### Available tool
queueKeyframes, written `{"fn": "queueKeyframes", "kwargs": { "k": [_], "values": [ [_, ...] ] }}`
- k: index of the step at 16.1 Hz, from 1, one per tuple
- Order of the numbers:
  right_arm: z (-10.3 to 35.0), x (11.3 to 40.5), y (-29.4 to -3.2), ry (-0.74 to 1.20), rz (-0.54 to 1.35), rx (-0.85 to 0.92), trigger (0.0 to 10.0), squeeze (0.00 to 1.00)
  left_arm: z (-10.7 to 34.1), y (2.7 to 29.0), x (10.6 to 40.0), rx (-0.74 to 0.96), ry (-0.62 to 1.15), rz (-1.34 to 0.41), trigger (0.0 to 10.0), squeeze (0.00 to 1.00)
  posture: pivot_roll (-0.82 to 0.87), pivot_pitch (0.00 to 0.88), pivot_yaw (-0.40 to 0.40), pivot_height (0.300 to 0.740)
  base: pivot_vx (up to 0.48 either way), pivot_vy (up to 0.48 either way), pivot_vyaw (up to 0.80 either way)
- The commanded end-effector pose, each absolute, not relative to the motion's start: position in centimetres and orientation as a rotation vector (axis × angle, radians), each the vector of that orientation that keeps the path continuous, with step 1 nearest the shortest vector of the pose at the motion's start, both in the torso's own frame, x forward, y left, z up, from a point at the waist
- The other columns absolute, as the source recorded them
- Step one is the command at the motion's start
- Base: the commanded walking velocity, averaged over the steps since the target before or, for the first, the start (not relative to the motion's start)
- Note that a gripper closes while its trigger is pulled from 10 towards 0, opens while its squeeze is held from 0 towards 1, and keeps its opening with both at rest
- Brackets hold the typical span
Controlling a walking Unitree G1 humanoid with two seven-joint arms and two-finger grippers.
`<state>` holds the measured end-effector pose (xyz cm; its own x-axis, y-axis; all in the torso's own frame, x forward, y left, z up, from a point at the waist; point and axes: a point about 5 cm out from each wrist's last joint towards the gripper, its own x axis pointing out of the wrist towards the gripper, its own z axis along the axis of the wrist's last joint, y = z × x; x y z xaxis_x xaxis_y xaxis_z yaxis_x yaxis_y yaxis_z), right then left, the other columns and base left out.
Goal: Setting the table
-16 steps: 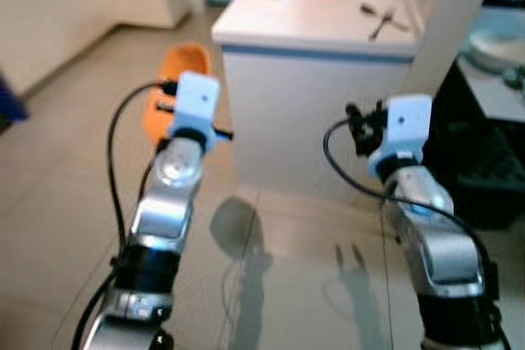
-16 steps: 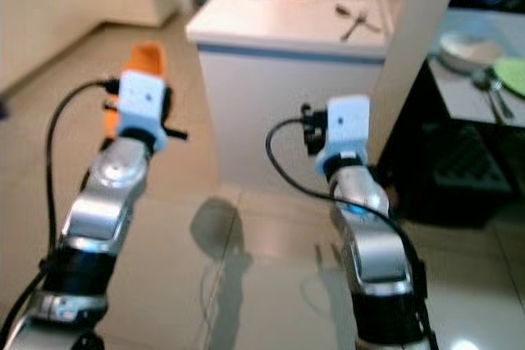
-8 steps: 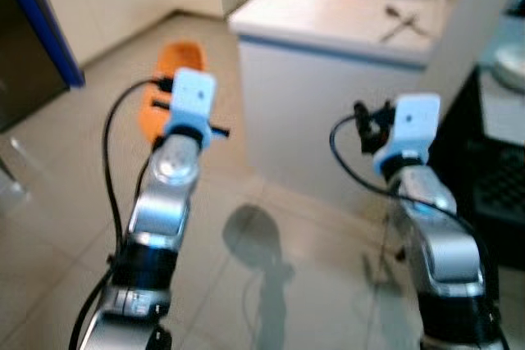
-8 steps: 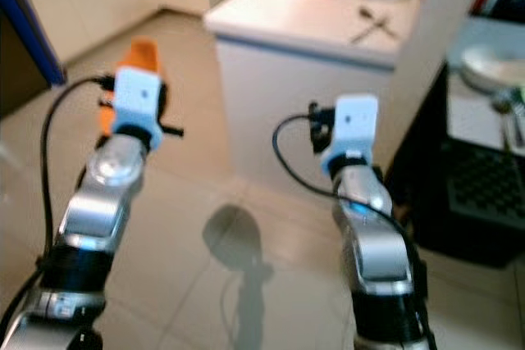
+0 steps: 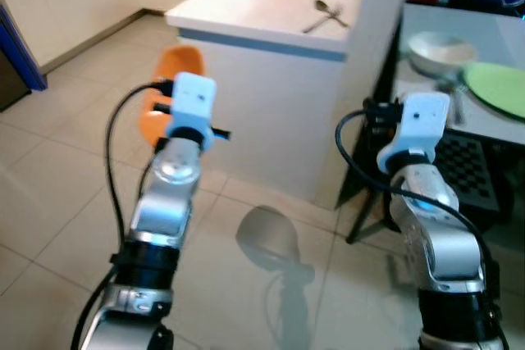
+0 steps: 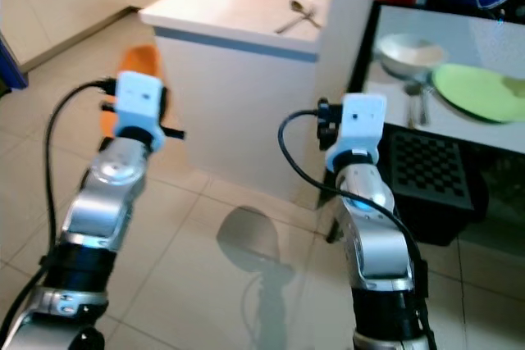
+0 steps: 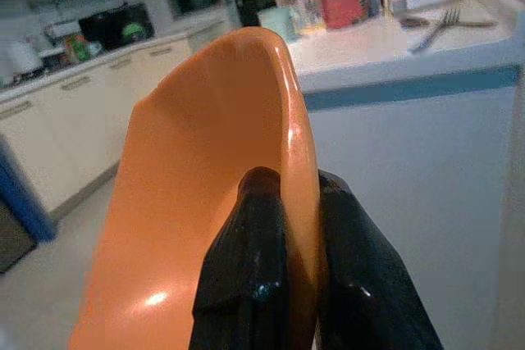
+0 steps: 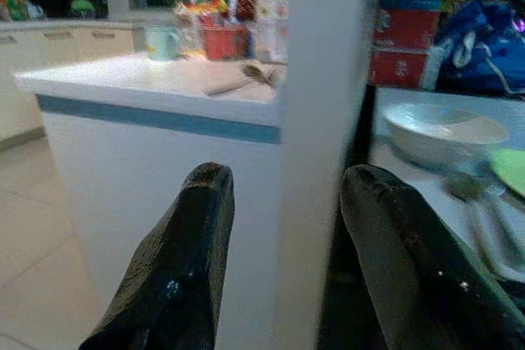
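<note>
An orange bowl (image 7: 205,161) is held upright, and my left gripper (image 7: 291,182) is shut on its rim, one finger on each face. In the head views the orange bowl (image 5: 168,71) sticks out beyond my raised left wrist, left of the white counter. My right gripper (image 8: 287,182) is open with nothing between its fingers and points towards the counter's corner. To the right stands a table (image 6: 459,125) with a white bowl (image 6: 410,53), a green plate (image 6: 476,92) and cutlery (image 6: 417,104) on it.
The white counter (image 5: 254,18) with a blue stripe stands straight ahead, carrying a spoon and fork (image 5: 324,14), a cup and a red container. A dark checkered seat (image 5: 467,170) sits under the table. Tiled floor lies open to the left.
The camera has swung to the right, so the table with the bowl and green plate has come into view. Both arms keep their raised pose, with the orange bowl still held.
</note>
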<state>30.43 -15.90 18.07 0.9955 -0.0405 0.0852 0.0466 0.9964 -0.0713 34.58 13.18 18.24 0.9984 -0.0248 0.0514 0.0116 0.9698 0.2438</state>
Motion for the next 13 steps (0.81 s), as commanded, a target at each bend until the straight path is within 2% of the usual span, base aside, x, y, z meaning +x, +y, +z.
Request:
{"fn": "queueKeyframes", "kwargs": {
  "k": [1,6,13],
  "values": [
    [18.2,30.5,-16.1,-0.088,-0.062,-0.085,10.0,0.00,19.5,12.4,34.7,0.242,-0.116,-0.034,10.0,0.00,-0.08,0.000,0.054,0.740,0.000,-0.465,0.00],
    [18.2,30.5,-15.7,-0.086,-0.052,-0.082,10.0,0.00,19.3,12.4,34.7,0.237,-0.113,-0.029,10.0,0.00,-0.09,0.000,0.053,0.740,0.000,-0.463,0.00],
    [18.1,30.2,-16.9,-0.075,-0.100,-0.087,10.0,0.00,18.3,11.6,34.7,0.229,-0.088,-0.050,10.0,0.00,-0.12,0.000,0.057,0.740,0.000,-0.461,0.00]
  ]
}}
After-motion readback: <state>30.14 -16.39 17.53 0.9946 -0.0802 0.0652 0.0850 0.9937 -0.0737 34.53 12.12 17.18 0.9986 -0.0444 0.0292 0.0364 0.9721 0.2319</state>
